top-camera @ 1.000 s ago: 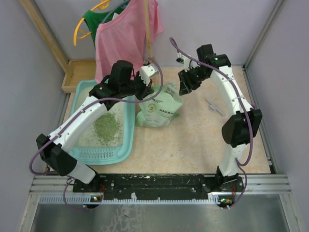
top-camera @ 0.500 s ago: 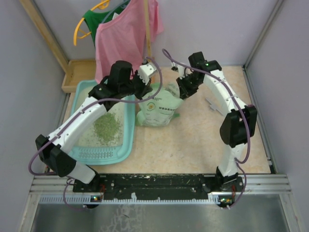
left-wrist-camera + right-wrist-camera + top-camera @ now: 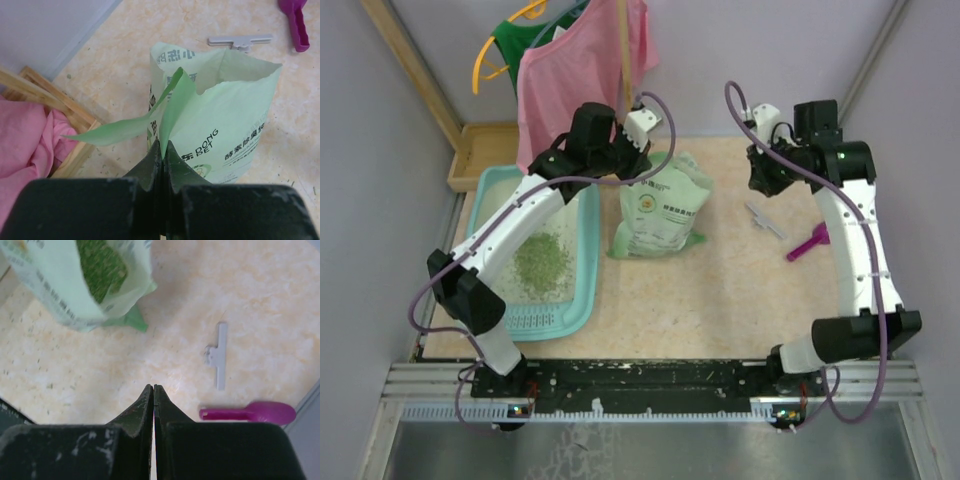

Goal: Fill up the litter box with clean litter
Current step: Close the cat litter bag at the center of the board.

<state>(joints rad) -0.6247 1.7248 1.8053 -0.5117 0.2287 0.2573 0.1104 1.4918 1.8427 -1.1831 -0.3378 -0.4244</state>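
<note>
The light-teal litter box (image 3: 582, 300) lies at the left, with a heap of green clean litter (image 3: 540, 262) on its whitish base. Beside it stands the pale green printed bag (image 3: 660, 212), its mouth open. My left gripper (image 3: 642, 170) is shut on a flap of the bag's top edge (image 3: 172, 100), its tips (image 3: 162, 146) pinched on the foil. In the right wrist view green granules (image 3: 100, 262) show inside the bag (image 3: 60, 290). My right gripper (image 3: 758, 185) hangs to the right of the bag, shut on nothing (image 3: 153, 388).
A white clip (image 3: 763, 220) and a magenta scoop (image 3: 808, 243) lie on the beige floor at the right. A wooden tray (image 3: 475, 155) sits in the back left corner. Pink cloth (image 3: 580, 80) and a green garment hang behind the box.
My right gripper has shut and drawn away from the bag to the right, uncovering the scoop. My left gripper, still pinching the flap, has shifted right, and the bag stands more upright.
</note>
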